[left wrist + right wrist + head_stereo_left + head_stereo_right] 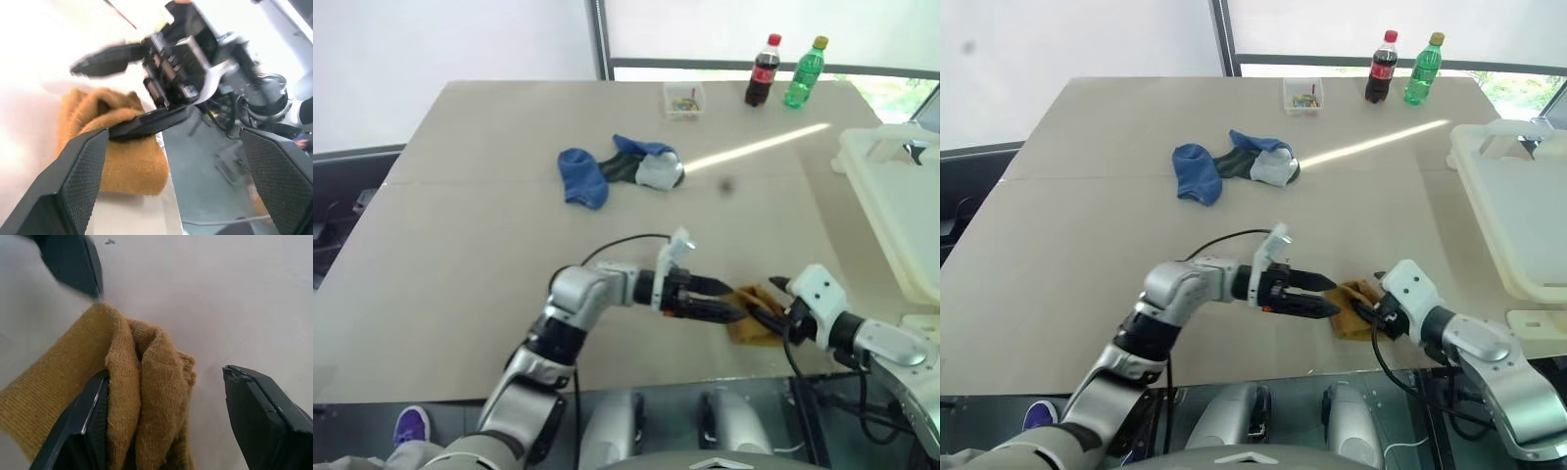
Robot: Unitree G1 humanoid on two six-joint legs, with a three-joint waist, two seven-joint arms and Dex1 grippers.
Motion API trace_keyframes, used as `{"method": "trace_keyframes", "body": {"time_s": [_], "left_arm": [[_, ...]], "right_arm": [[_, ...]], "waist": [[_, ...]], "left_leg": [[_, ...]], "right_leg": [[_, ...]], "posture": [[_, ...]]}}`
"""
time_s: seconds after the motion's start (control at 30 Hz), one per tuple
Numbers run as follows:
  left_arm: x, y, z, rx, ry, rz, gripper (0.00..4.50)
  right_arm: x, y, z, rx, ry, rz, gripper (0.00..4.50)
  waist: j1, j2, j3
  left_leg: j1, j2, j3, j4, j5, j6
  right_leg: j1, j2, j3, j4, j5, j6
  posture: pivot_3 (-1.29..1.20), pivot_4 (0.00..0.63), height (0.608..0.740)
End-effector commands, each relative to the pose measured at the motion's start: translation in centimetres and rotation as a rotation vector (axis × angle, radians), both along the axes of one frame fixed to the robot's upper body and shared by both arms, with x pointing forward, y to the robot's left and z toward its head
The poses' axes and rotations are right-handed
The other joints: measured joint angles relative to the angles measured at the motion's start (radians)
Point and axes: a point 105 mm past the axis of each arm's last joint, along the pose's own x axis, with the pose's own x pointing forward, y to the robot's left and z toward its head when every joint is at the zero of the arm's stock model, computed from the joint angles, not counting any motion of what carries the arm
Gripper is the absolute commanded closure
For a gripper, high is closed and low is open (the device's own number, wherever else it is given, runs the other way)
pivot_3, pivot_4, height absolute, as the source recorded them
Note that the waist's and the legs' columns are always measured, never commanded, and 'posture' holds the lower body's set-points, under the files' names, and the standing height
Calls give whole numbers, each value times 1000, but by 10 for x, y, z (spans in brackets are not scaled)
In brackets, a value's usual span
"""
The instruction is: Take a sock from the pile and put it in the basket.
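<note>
In the left eye view, the task looks to be in its middle part. One mustard-yellow sock (752, 315) lies on the desk (460, 245) near the front edge, well apart from the pile (622, 168), which sits further back in the middle of the desk and shows blue and grey-white socks. The white basket (896, 211) stands at the right side of the desk, and I see no sock inside the part that shows. So the sock is separated from the pile but not yet in the basket; lifting it and carrying it to the right is what remains, in my judgement. The left gripper (720, 299) and the right gripper (769, 305) meet at this sock from both sides.

In the right eye view the scene is the same. A small clear box (1302, 95) and two bottles (1398, 69) stand at the far edge and have no part in the task.

In the left wrist view, the left gripper has its fingers (73, 191) spread wide and holds nothing. The sock is a thick, soft knit, folded in a lump, near the desk edge.

In the right wrist view, the right gripper's fingers (90, 426) stand apart. One finger is against the folded sock, the other is clear of it, so it is not pinching the fabric.
</note>
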Motion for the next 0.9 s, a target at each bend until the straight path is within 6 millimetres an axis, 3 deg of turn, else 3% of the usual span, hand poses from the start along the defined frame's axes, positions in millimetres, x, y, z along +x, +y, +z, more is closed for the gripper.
{"method": "trace_keyframes", "body": {"time_s": [0.03, 0.17, 0.33, 0.53, 0.63, 0.8, 0.9], "left_arm": [[-10, 18, 5, 30, -89, 0, 0], [0, 31, 11, 23, -192, 113, 0], [0, 46, 20, 40, -389, 164, 0], [3, 89, 19, 125, -473, 184, 0], [6, 105, 30, 145, -522, 164, 0], [4, 106, 39, 146, -564, 100, 0], [1, 97, 45, 113, -577, 70, 0]], "right_arm": [[-7, -3, -14, -20, 69, 19, 1144], [-14, -2, -16, -11, 119, 47, 1144], [-17, 2, -6, 65, 162, 39, 1144], [-21, -2, 1, 58, 194, 36, 1144], [-23, -7, 1, 43, 219, 16, 1144], [-25, -6, 11, 54, 221, 20, 1144], [-33, -4, 5, 41, 279, 50, 1144]], "waist": [[2, 1, 0], [15, 0, 0], [12, 0, -1], [4, 1, 0], [6, 1, 0], [7, 1, 0], [8, 0, 0]], "left_leg": [[0, 0, 0, 0, 0, 0], [0, -1, 0, 0, 0, 0], [0, 0, 0, 0, 0, 0], [0, 0, 1, -1, 0, 0], [0, 0, 1, -1, 0, 0], [-1, 0, 1, -1, 0, 0], [-2, 0, 1, -1, 0, 0]], "right_leg": [[0, 0, 0, 0, 0, 0], [1, -2, -1, -1, 0, 0], [1, -2, -1, -1, 0, 0], [0, -3, -1, -1, 0, 0], [-1, -4, -2, -1, 0, 0], [-2, -4, -2, -1, 0, 0], [-2, -3, -2, -1, 0, 0]], "posture": [[0, 150, 732], [0, 150, 732], [0, 150, 732], [0, 150, 732], [0, 150, 732], [0, 150, 732], [0, 150, 732]]}}
